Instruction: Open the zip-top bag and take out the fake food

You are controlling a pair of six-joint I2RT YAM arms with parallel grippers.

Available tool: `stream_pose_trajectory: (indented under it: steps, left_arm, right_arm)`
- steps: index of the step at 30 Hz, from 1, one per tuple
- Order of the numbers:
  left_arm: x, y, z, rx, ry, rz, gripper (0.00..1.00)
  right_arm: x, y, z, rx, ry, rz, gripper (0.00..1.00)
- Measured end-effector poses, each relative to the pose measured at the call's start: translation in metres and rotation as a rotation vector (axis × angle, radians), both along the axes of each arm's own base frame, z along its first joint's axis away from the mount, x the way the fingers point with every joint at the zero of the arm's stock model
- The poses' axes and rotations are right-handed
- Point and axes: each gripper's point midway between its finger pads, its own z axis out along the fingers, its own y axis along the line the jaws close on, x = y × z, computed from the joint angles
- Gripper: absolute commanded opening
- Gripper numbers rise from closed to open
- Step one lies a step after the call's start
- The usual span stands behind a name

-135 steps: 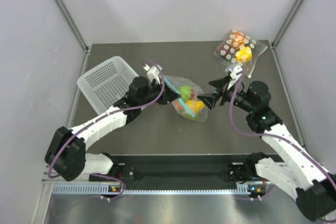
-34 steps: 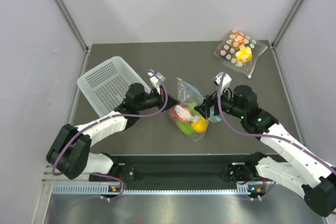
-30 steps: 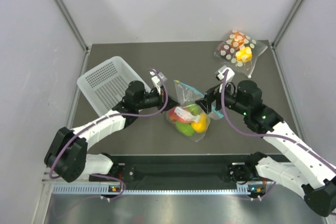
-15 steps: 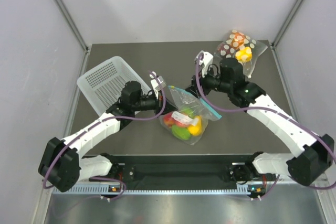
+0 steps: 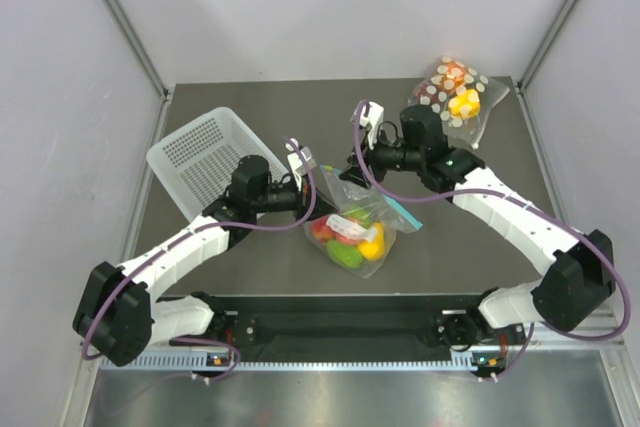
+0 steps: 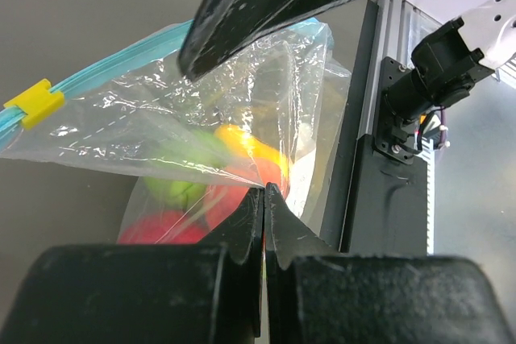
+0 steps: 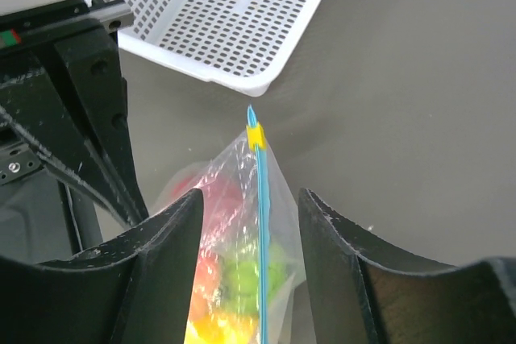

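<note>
The clear zip-top bag (image 5: 356,227) hangs by one side, with my left gripper (image 5: 312,194) shut on the plastic film (image 6: 242,187). Its teal zip strip (image 7: 261,231) runs up to a yellow slider (image 7: 255,136). My right gripper (image 7: 251,199) is open, one finger on each side of the strip just below the slider, touching neither side. From above, the right gripper (image 5: 353,163) is at the bag's upper far edge. The fake food is inside the bag: a red piece (image 5: 322,230), a green one (image 5: 345,253) and a yellow one (image 5: 373,241).
A white perforated basket (image 5: 205,152) stands at the left rear of the dark table. A polka-dot bag (image 5: 452,95) with yellow and orange pieces lies at the far right corner. Metal rails and the arm bases line the near edge.
My right gripper swung from the bag's right side to its far upper edge, and its jaws narrowed around the zip strip. The left gripper stayed shut and moved the bag slightly toward the near edge.
</note>
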Motion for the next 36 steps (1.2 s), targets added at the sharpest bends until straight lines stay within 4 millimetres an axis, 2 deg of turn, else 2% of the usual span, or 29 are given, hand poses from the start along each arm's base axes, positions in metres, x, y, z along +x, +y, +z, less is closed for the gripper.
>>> stream_pose_trajectory:
  steps: [14,24,28,30,31,34,36]
  left_arm:
    - [-0.004,-0.001,0.001,-0.004,0.001,-0.021,0.0]
    - [-0.005,-0.002,0.001,-0.004,0.001,-0.027,0.0]
    - [-0.005,-0.002,0.001,-0.004,-0.002,-0.029,0.0]
    - [-0.005,-0.002,0.001,-0.004,-0.003,-0.028,0.0]
    - [-0.005,-0.002,0.0,-0.003,-0.003,-0.027,0.0]
    - [-0.005,-0.002,0.0,-0.003,-0.005,-0.028,0.0]
    - [-0.005,-0.002,0.0,-0.002,-0.005,-0.028,0.0]
  right_arm:
    - [0.014,0.027,-0.007,-0.003,0.005,0.034,0.49]
    - [0.014,0.04,-0.024,-0.032,0.03,0.064,0.44]
    - [0.014,0.043,-0.03,-0.044,0.042,0.071,0.35]
    - [0.014,0.045,-0.032,-0.047,0.042,0.075,0.24]
    - [0.015,0.045,-0.032,-0.047,0.041,0.078,0.14]
    - [0.014,0.046,-0.031,-0.042,0.04,0.085,0.0]
    - [0.015,0.048,-0.029,-0.032,0.032,0.088,0.0]
